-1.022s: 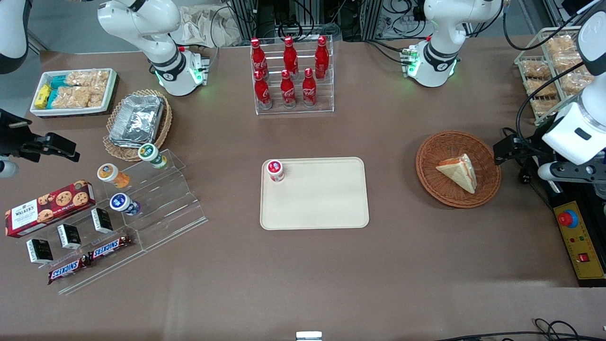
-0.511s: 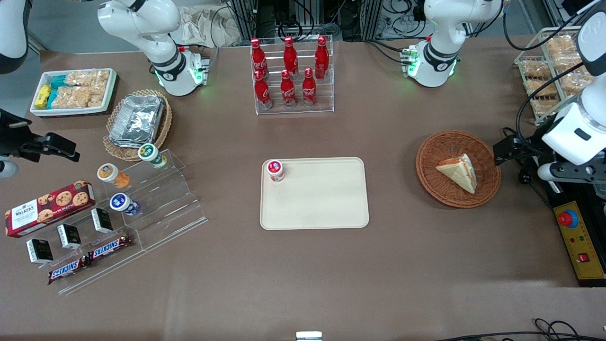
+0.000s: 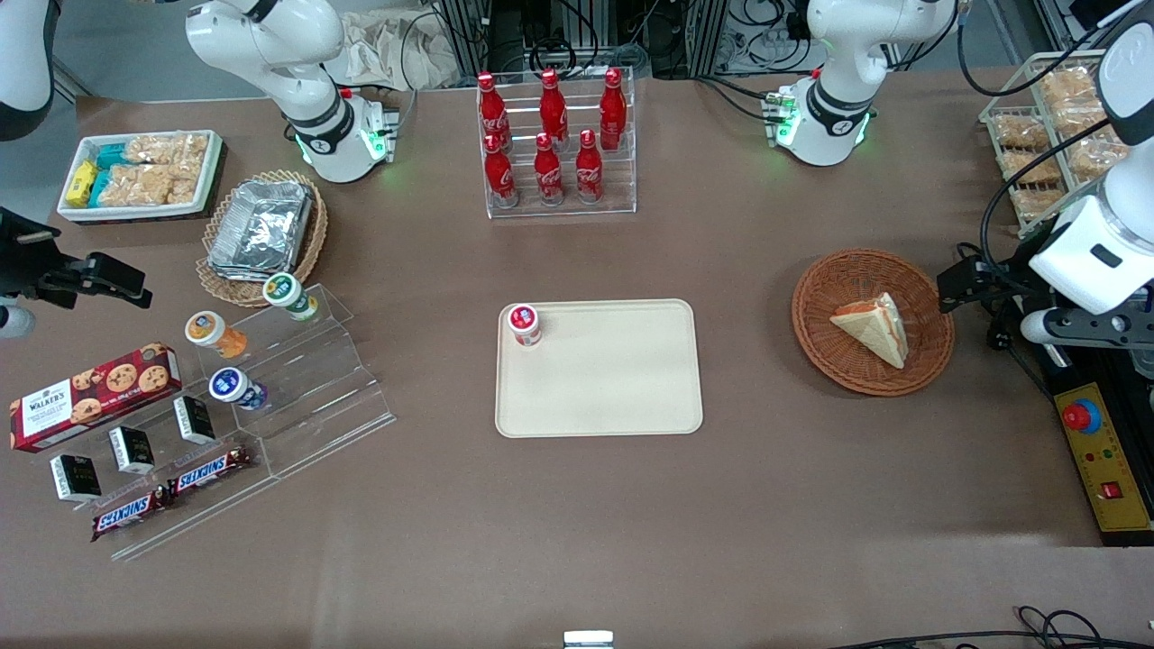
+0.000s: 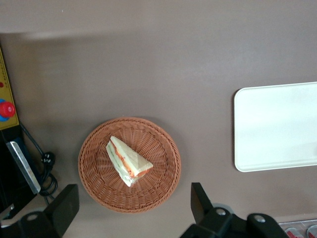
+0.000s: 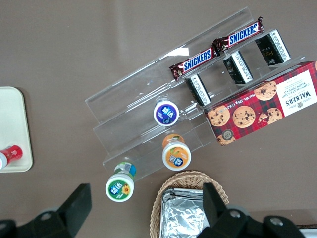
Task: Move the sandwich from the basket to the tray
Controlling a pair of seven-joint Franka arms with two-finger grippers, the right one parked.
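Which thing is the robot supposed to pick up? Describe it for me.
Find the round reddish-brown basket toward the working arm's end of the table; the open hand hangs above it. Inside lies the sandwich, the only pale triangular wedge, with orange and green filling.

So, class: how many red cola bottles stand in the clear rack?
6 in the rack: three on the higher step, three on the lower step, nearer the camera. None seem hidden.
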